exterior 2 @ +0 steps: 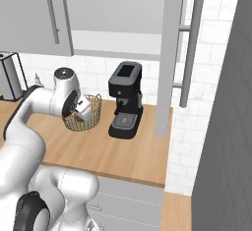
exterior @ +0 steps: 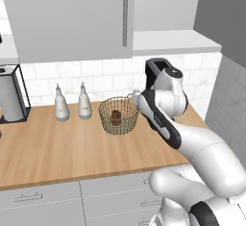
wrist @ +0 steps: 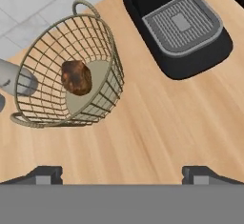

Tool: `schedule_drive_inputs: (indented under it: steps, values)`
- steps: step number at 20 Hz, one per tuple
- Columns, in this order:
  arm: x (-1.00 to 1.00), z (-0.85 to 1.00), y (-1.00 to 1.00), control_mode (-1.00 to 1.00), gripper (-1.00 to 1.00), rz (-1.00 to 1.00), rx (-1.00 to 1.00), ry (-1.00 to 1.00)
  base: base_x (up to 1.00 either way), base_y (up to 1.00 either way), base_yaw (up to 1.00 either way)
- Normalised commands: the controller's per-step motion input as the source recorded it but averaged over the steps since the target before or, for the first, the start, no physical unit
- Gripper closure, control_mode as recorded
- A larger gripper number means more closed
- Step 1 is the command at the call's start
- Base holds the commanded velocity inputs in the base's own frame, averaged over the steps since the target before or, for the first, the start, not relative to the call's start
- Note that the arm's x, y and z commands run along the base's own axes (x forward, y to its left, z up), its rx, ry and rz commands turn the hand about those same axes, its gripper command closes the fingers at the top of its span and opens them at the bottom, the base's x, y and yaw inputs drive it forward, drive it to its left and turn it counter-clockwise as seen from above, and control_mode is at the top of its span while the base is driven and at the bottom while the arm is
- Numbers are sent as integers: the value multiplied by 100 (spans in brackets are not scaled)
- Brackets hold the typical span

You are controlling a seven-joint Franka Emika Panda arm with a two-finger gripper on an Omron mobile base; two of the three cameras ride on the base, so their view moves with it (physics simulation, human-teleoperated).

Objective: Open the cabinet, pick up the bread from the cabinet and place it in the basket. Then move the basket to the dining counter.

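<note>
The wire basket (wrist: 66, 75) stands on the wooden worktop with the dark brown bread (wrist: 76, 76) lying inside it. My gripper (wrist: 123, 175) hovers open above bare wood just to the basket's right, nothing between its fingertips. From the base, the basket (exterior: 118, 116) with the bread (exterior: 116, 118) sits left of my arm, and my white hand (exterior 2: 81, 107) hangs at the rim of the basket (exterior 2: 83, 114). The cabinet's (exterior: 72, 18) right door (exterior 2: 172, 53) stands swung open, baring the white shelf (exterior: 173, 42); its left door is shut. The dining counter is out of view.
A black coffee machine (exterior 2: 125, 100) stands right of the basket, its drip tray (wrist: 181, 23) near my hand. Two white bottles (exterior: 61, 105) (exterior: 84, 102) stand left of the basket, a metal appliance (exterior: 9, 95) further left. Grey drawers (exterior: 43, 201) lie below the worktop; a grey wall (exterior 2: 226, 127) stands right.
</note>
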Motion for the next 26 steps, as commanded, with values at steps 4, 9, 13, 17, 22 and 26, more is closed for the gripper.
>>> schedule_drive_inputs:
  steps: [4,9,13,17,22,26]
  values:
    - [13,-28,22,-100,-100,-10,0,0,0,0,0]
    - [16,-18,16,-100,-100,-10,0,0,0,0,0]
    - [31,-8,3,-100,-100,-7,0,0,0,0,0]
    - [26,-7,0,-100,-100,-6,0,1,0,0,0]
    - [26,-13,3,-100,-100,-5,0,0,0,0,0]
    - [18,-25,2,-100,-100,-4,0,0,0,0,0]
